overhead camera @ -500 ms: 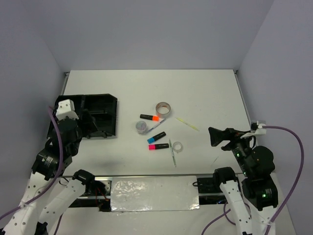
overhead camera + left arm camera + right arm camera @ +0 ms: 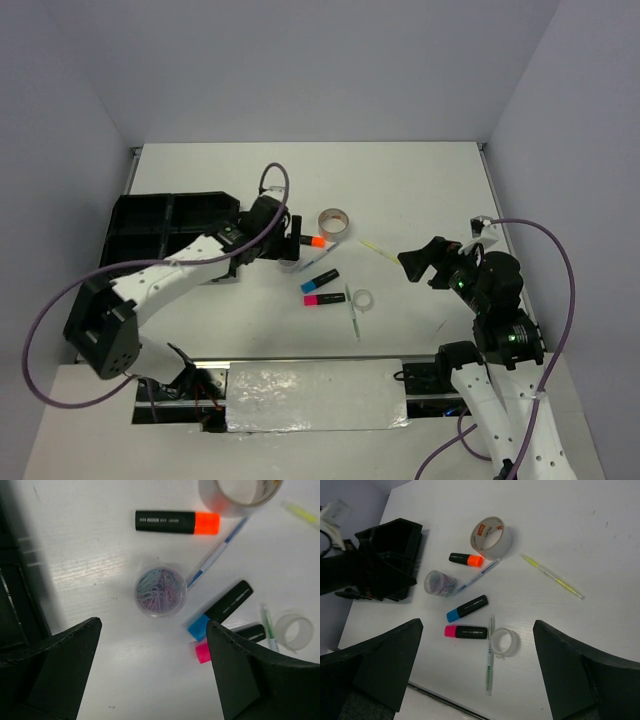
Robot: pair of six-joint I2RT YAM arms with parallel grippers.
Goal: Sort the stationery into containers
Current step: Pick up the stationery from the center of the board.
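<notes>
Nothing gripped. My left gripper [image 2: 152, 650] has its jaws spread wide and empty, hanging right over the paper-clip tub [image 2: 160, 591], which sits centred between the two fingers in the wrist view. I read that as lining up for a top-down pick, with the wide opening there to clear the round tub. My right gripper [image 2: 479, 645] is also wide open and empty, held up off the bench [image 2: 420, 190] on the right-edge side and looking down at the pile, probably waiting its turn.

The stationery lies loose mid-bench, none of it in the black tray [image 2: 170, 235]. The tray sits against the left edge, close to my left arm, so carries should be short. I can't tell what its compartments hold.

Axes, from the top view:
- Orange highlighter [image 2: 175, 522]: runs left-right, orange end toward the right edge.
- Blue highlighter [image 2: 220, 609]: diagonal, blue end toward the near-left corner.
- Pink highlighter [image 2: 227, 641]: left-right, pink end toward the left edge, just nearward of the blue one.
- Blue-white pen [image 2: 215, 559]: diagonal, near-left to far-right, passing just beside the tub.
- Pale-green pen [image 2: 490, 655]: runs roughly near-far, just beside the small clear tape roll [image 2: 505, 642].
- Yellow pen [image 2: 551, 576]: diagonal, far-left to near-right, apart from the rest.
- Big tape roll [image 2: 491, 537]: farthest of the cluster, lying flat, no long axis.
</notes>
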